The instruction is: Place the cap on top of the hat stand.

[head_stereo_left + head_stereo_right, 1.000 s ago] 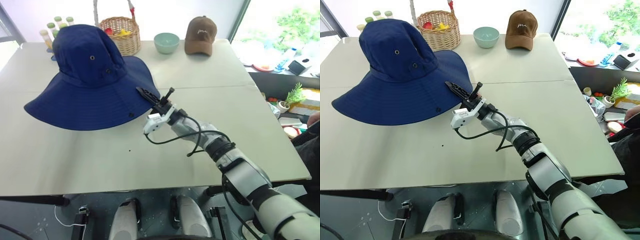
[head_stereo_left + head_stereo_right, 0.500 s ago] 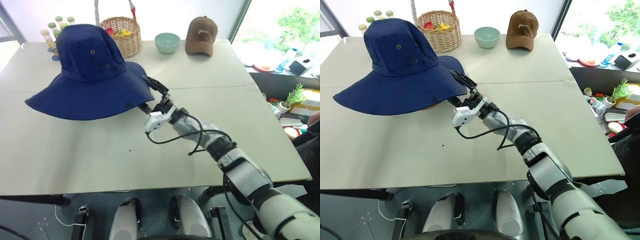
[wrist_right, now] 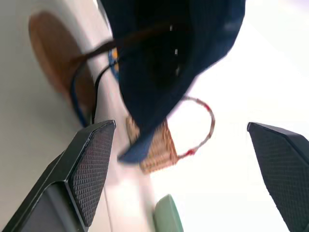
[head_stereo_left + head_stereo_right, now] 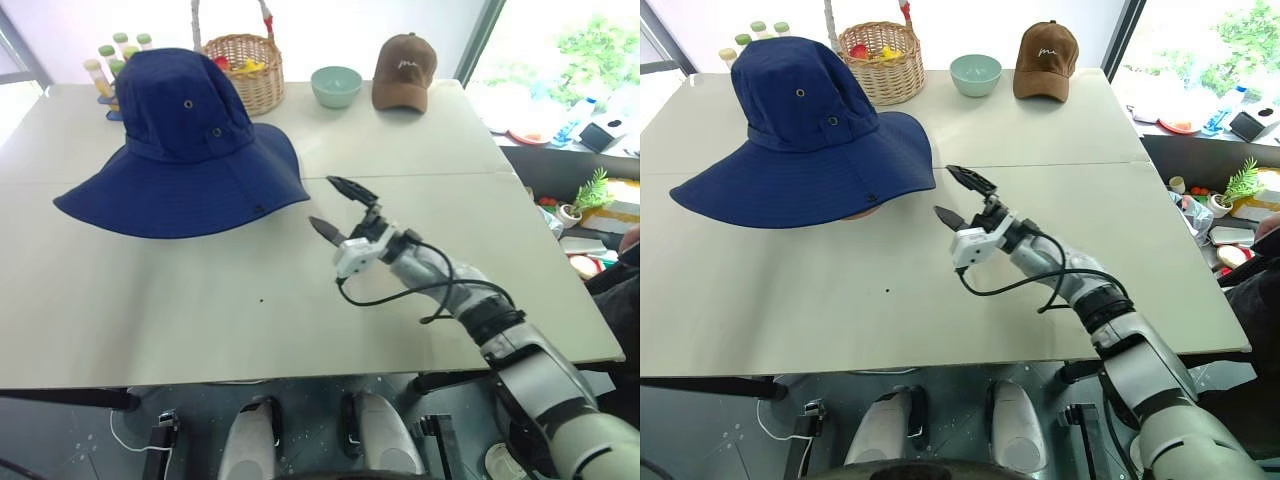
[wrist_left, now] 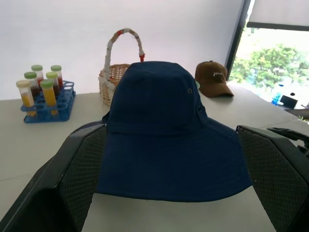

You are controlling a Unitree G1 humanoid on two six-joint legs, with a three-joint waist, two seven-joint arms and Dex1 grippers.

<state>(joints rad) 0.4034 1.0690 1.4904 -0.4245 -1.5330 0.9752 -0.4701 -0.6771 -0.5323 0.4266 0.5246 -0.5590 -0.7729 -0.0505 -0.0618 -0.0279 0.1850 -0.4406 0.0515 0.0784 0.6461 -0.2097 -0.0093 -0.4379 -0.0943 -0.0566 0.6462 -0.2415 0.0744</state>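
Right hand [image 4: 336,205] withdrew, open | cap [image 4: 185,150] near, apart, on stand

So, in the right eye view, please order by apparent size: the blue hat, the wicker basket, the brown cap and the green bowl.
1. Blue hat, by far the largest.
2. Wicker basket.
3. Brown cap.
4. Green bowl, smallest.
The last three sit farther from the camera, so their true sizes are unsure.

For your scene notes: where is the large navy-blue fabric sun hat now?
The navy-blue fabric sun hat sits raised on the table's far left, just before the wicker basket.
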